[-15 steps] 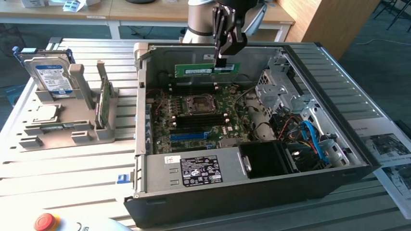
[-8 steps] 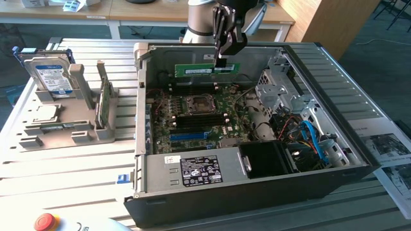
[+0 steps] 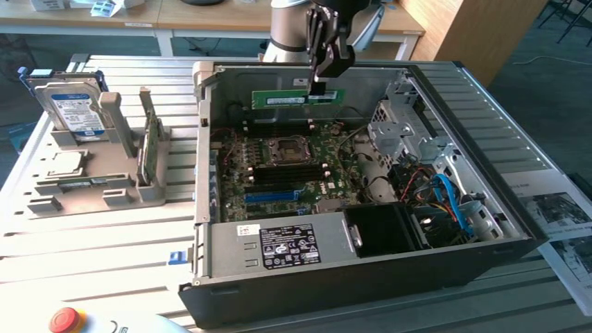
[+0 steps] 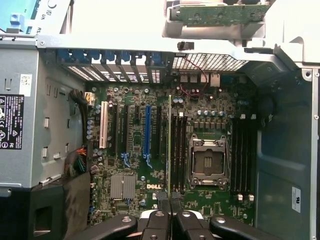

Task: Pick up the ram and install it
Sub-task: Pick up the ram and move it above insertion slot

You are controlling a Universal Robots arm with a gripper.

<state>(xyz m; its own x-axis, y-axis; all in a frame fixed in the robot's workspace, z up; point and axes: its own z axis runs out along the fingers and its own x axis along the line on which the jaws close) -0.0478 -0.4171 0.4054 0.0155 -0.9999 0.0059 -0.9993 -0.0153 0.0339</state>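
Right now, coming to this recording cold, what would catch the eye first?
An open computer case sits on the slatted table, its green motherboard exposed. Above the board, near the case's far wall, the arm's fingers pinch the ram, held level. At the exterior view's left, a grey rack holds a blue-labelled hard drive upright.

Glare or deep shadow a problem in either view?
Exterior view: sunlight washes out the slatted table at that view's lower left; the case interior is shaded, but the ram in the pincer is plainly visible. Wrist view: motherboard evenly lit; white washout beyond the case rim.
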